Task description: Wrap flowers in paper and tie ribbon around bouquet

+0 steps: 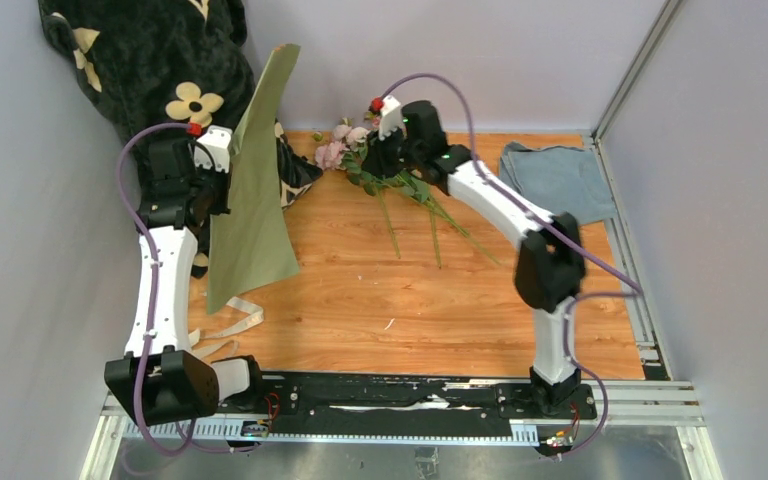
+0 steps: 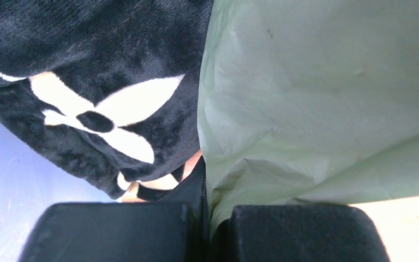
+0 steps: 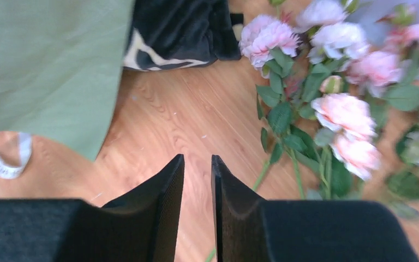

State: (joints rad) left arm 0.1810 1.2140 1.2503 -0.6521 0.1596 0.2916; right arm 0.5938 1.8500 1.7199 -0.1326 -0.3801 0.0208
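Pincer on the left arm [image 2: 210, 229] is clamped on an edge of the paper [image 1: 255, 200], holding the sheet up on the left-arm side of the flowers [image 1: 360, 155]. Right pincer [image 3: 197, 207] moves fast, well above the flowers, jaws a narrow slit, gripping nothing. They lie loose on the worktop [image 1: 410, 300]. The ribbon [image 1: 230, 325] lies well nearer than them, untouched. Early stage, I judge — nothing wrapped, nothing tied. Count: one sheet, one bunch, one ribbon.

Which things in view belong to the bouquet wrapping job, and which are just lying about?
For the job:
paper, pinched in the left fingers
flowers
ribbon

Lying about:
black plush blanket
folded blue-grey cloth
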